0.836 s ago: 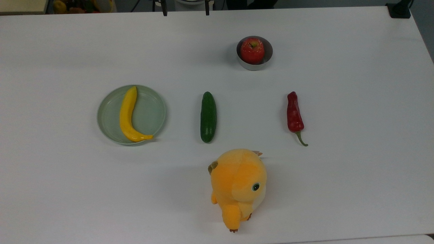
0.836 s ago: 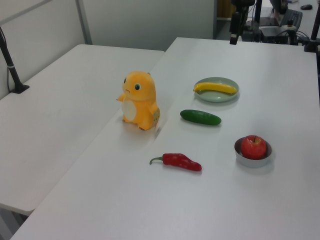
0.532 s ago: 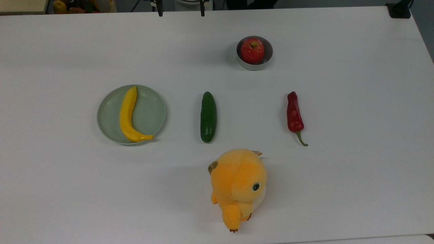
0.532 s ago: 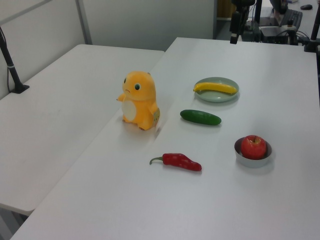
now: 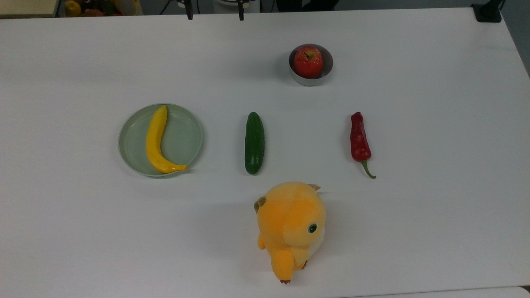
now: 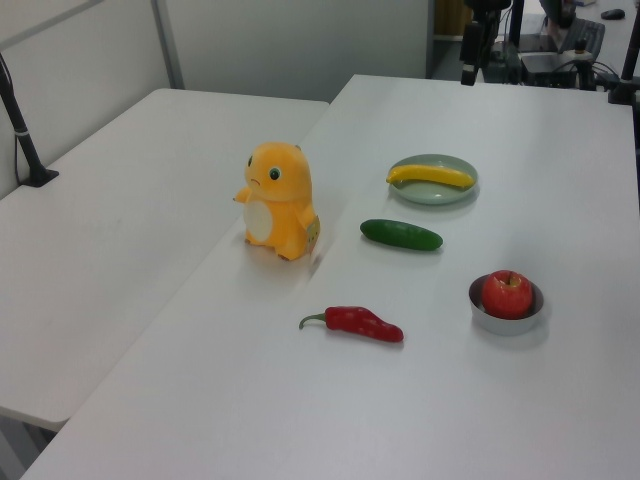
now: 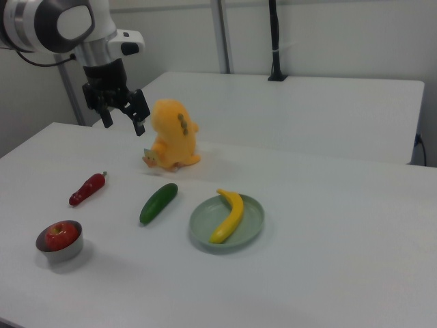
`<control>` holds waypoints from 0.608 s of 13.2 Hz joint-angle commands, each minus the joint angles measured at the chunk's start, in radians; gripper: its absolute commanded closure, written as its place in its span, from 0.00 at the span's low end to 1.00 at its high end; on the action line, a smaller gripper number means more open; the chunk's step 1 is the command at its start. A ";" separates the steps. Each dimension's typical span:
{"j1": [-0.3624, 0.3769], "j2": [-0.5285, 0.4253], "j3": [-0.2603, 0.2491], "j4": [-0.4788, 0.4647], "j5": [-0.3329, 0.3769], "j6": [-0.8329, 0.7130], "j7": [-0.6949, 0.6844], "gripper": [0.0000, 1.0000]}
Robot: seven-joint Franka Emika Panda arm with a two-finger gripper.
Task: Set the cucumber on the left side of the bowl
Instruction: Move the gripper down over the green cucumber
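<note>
The dark green cucumber [image 5: 254, 143] lies on the white table between the plate and the chili, its length running up and down in the top view; it also lies free in the left view [image 6: 401, 234] and right view [image 7: 158, 202]. The small grey metal bowl [image 5: 310, 82] stands up and to the right of it with a red apple [image 5: 308, 61] inside. My gripper [image 5: 215, 14] is at the top view's upper edge, far from the cucumber. In the right view the gripper [image 7: 123, 123] hangs high above the table, open and holding nothing.
A pale green plate [image 5: 182, 140] with a yellow banana [image 5: 156, 140] sits on the top view's left. A red chili [image 5: 359, 138] lies on the right. An orange plush toy [image 5: 292, 225] stands below the cucumber. Bare table lies to the left of the bowl [image 6: 505, 322].
My gripper's fingertips have drifted toward the top view's left along the upper edge. Nothing on the table has moved.
</note>
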 commanded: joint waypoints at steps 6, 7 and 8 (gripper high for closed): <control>0.019 0.035 -0.024 -0.060 -0.002 0.024 -0.146 0.00; 0.019 0.056 -0.024 -0.062 -0.002 0.049 -0.160 0.00; 0.019 0.072 -0.024 -0.073 -0.002 0.076 -0.159 0.00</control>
